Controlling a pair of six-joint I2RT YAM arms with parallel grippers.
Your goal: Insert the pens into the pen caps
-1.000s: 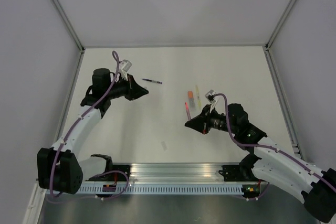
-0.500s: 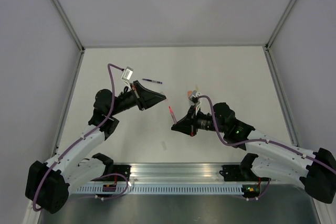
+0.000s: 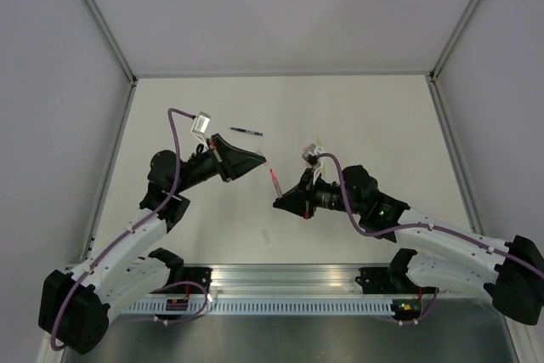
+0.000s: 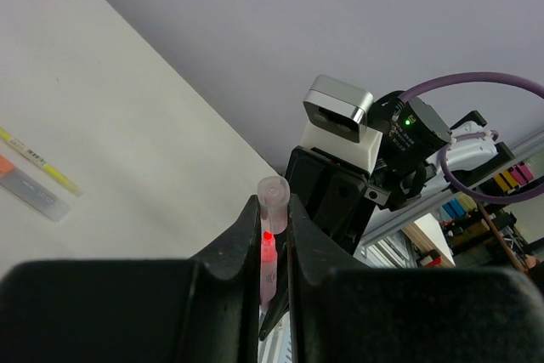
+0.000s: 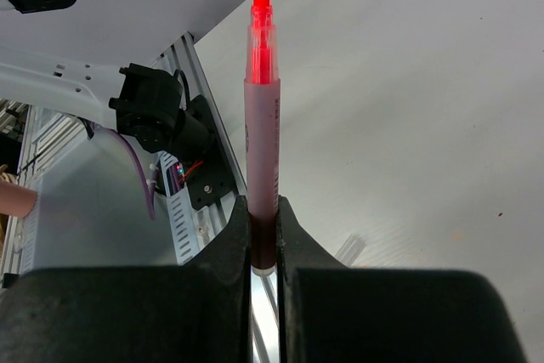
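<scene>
Plainly, the red pen (image 5: 262,125) is outside the clear cap (image 4: 272,201).

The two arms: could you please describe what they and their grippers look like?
The left arm and right arm have white links and black joints. A purple cable loops along each. The left gripper and right gripper are black tapered wedges, each with a small silver-white camera box at the wrist. A green light glows on the right arm.
</scene>
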